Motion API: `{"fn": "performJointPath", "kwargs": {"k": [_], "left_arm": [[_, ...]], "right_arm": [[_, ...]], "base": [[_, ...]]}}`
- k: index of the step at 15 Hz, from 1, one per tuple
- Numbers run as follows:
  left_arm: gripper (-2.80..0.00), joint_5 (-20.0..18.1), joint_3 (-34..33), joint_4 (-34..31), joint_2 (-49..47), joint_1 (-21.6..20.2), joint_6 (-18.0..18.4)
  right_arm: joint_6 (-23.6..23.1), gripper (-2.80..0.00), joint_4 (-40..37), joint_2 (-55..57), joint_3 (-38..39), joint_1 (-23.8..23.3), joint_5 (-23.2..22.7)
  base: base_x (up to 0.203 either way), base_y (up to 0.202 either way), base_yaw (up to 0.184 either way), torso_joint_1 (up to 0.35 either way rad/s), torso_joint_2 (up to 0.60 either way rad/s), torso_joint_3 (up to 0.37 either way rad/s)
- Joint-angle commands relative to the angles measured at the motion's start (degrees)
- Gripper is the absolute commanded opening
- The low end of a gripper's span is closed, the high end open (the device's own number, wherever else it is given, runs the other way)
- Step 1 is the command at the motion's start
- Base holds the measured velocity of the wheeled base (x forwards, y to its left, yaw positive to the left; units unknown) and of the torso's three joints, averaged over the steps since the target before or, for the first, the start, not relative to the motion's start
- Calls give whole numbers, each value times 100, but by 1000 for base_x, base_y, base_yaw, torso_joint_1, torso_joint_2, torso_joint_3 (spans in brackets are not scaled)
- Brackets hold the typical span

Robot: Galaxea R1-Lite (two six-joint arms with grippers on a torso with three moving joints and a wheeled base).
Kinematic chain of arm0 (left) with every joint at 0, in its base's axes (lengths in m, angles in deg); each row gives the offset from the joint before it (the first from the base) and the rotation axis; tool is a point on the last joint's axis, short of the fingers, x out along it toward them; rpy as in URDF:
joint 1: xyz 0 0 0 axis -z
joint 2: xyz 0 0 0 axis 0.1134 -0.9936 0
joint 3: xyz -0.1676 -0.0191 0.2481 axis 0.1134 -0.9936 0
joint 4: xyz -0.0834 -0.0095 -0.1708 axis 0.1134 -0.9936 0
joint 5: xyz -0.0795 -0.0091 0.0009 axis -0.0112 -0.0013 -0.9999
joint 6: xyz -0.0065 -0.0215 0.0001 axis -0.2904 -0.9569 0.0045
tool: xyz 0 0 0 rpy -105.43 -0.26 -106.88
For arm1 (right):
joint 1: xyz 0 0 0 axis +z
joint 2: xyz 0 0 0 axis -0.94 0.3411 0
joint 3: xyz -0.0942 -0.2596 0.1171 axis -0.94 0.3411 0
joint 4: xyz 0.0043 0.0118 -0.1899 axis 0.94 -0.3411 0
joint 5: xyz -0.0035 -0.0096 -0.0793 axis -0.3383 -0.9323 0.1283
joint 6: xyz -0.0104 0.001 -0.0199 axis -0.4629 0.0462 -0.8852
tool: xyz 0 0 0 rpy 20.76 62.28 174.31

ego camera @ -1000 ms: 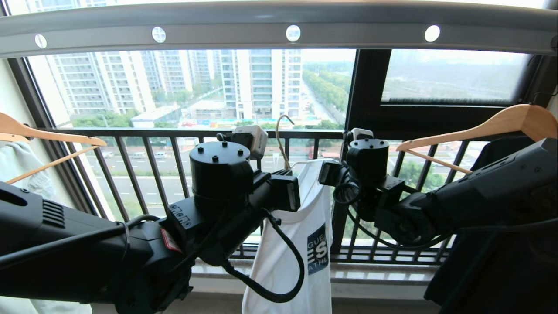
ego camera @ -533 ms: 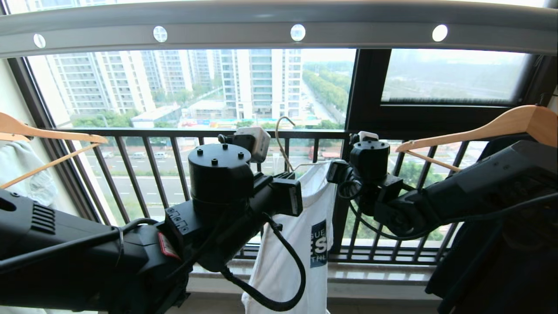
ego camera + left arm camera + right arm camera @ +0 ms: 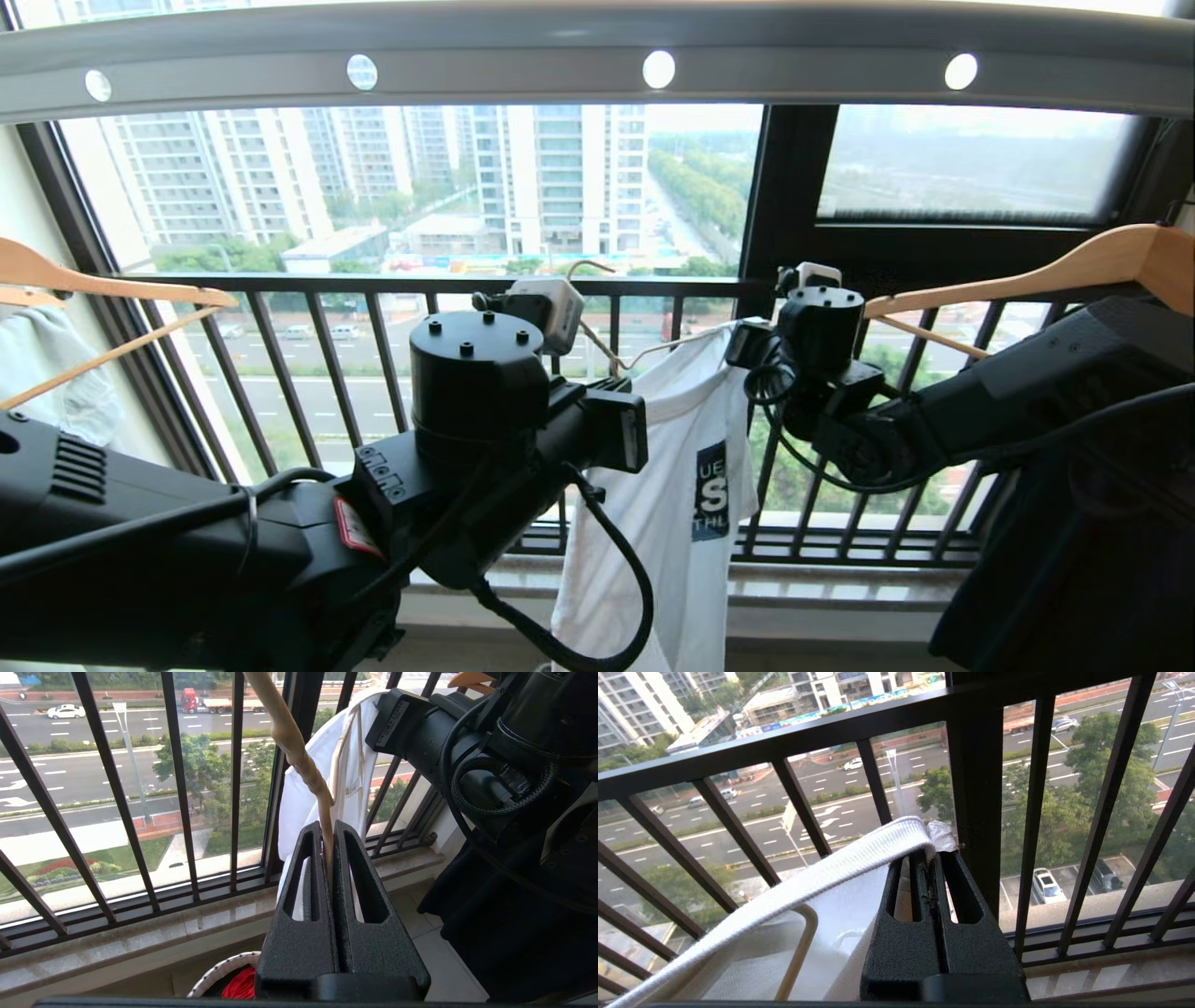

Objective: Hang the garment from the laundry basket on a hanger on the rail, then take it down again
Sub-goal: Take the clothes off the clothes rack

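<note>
Now garment (image 3: pixel 672 467) spread wider, right gripper (image 3: pixel 933 858) moved rightward

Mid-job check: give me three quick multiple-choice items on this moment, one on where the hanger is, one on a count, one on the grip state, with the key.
1. Where is the hanger?
A. hooked on the rail
B. held below the rail
C. in the laundry basket

2. How many round holes show in the rail in the head view?
A. two
B. four
C. six

3. What does the right gripper clamp?
A. the collar of the garment
B. a wooden hanger
C. nothing

Key: 1 B, the left gripper is shut on the hanger's stem, hook clear of the rail. 2 B, four bright holes. 3 A, ribbed collar is pinched at its fingertips.
</note>
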Motion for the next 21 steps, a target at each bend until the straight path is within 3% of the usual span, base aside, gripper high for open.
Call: {"fn": "performJointPath", "kwargs": {"k": [1,7,10,13,15,18,21], "left_arm": [[-280,14,-8,26,41,0,42],[-280,15,-17,42,205,-8,78],[-280,23,-8,44,252,-17,78],[-280,23,-8,60,158,-35,78],[-280,40,5,70,12,-43,78],[-280,189,78,78,-355,-95,94],[-280,191,114,71,-514,-336,285]], "right_arm": [[-78,-280,136,101,-67,-172,22],[-80,-280,169,405,-173,-264,19],[-74,-280,169,418,17,41,22],[-105,-280,179,346,408,631,4],[-307,-280,363,353,747,936,-120],[-1017,-280,841,405,1165,1070,-469],[-1038,-280,907,545,1162,1043,-534]], "base": [[0,0,0,0,0,0],[0,0,0,0,0,0],[0,0,0,0,0,0],[0,0,0,0,0,0],[0,0,0,0,0,0],[0,0,0,0,0,0],[0,0,0,0,0,0]]}}
